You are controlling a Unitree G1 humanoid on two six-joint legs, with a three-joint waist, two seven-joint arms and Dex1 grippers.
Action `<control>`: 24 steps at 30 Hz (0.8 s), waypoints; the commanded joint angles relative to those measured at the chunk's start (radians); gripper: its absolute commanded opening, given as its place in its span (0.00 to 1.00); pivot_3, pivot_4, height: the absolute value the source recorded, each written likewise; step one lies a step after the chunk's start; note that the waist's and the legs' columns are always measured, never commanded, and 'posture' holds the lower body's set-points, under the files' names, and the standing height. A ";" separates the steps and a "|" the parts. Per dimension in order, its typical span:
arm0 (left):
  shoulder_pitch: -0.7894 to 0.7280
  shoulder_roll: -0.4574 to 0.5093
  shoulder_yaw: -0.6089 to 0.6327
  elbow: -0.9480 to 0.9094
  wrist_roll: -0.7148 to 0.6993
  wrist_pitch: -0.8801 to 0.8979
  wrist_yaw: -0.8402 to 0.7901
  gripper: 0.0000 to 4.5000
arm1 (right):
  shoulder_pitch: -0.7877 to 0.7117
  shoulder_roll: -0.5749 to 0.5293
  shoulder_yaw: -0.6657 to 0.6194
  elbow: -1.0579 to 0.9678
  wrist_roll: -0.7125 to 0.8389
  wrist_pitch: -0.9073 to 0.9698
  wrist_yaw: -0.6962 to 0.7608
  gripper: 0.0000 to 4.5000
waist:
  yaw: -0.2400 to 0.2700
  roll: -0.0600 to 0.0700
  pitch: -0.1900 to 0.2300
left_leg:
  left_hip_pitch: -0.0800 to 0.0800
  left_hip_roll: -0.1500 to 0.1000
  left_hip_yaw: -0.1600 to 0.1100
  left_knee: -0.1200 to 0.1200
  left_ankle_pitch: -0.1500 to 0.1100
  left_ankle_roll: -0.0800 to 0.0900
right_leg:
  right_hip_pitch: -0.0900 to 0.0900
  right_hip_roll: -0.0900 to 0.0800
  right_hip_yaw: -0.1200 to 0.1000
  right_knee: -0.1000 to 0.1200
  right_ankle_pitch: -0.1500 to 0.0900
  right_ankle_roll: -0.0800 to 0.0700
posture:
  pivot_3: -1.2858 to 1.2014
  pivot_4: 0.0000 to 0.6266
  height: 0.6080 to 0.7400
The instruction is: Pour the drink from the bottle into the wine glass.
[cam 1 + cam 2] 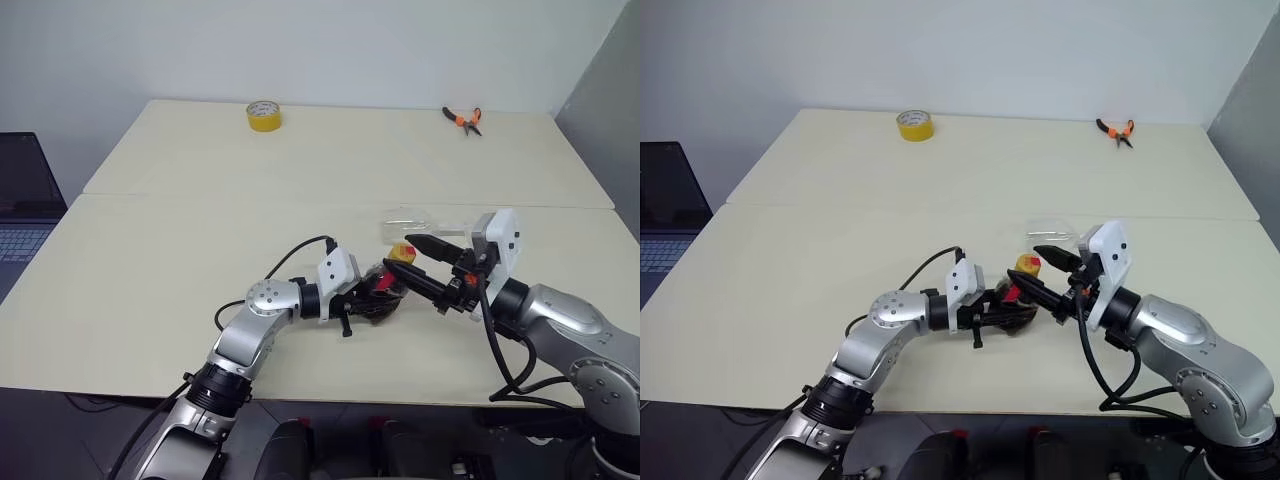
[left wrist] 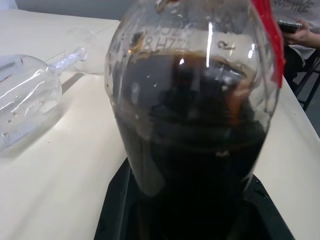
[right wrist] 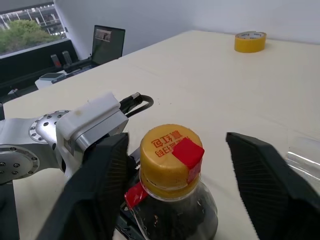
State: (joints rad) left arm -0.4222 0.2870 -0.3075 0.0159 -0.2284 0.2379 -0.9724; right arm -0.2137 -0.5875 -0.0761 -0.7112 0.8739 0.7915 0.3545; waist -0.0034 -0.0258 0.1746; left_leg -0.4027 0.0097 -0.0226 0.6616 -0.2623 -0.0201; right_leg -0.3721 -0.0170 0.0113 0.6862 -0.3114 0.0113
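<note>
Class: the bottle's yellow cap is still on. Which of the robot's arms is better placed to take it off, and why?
Probably the right. The right gripper is open with a finger on each side of the yellow cap, while the left gripper is shut on the bottle, steadying it.

I see two pale tables (image 1: pixel 200 290) pushed together (seam across mid-frame) beneath a plain white wall (image 1: pixel 300 45).

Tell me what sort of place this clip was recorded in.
Most likely an office or lab workroom: plain pale tables pushed together against a bare wall, a laptop at the side, and a yellow tape roll and orange-handled pliers at the far edge.
</note>
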 commanded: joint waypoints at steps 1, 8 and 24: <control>-0.015 -0.007 0.012 -0.036 -0.017 -0.021 -0.003 0.20 | -0.014 0.005 -0.017 -0.016 0.002 -0.022 0.008 0.44 | 0.000 0.000 0.000 | 0.000 0.000 0.000 0.000 0.000 0.000 | 0.000 0.000 0.000 0.000 0.000 0.000 | 0.52 0.24 1.00; -0.014 -0.007 0.012 -0.033 -0.016 -0.024 -0.003 0.20 | -0.012 0.060 -0.040 -0.006 0.056 -0.030 -0.006 0.28 | 0.000 0.000 0.000 | 0.000 0.000 0.000 0.000 0.000 0.000 | 0.000 0.000 0.000 0.000 0.000 0.000 | 0.52 0.24 1.00; -0.006 -0.013 0.014 -0.039 -0.015 -0.028 0.007 0.20 | 0.039 0.078 -0.119 -0.005 0.081 -0.074 -0.125 0.28 | 0.000 0.000 0.000 | 0.000 0.000 0.000 0.000 0.000 0.000 | 0.000 0.000 0.000 0.000 0.000 0.000 | 0.52 0.24 1.00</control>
State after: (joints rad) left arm -0.4235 0.2812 -0.3008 0.0153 -0.2335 0.2309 -0.9698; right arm -0.1887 -0.4907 -0.1681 -0.6846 1.0090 0.7569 0.2184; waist -0.0038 -0.0256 0.1745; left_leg -0.4028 0.0095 -0.0224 0.6614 -0.2623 -0.0201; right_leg -0.3722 -0.0171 0.0115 0.6862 -0.3114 0.0113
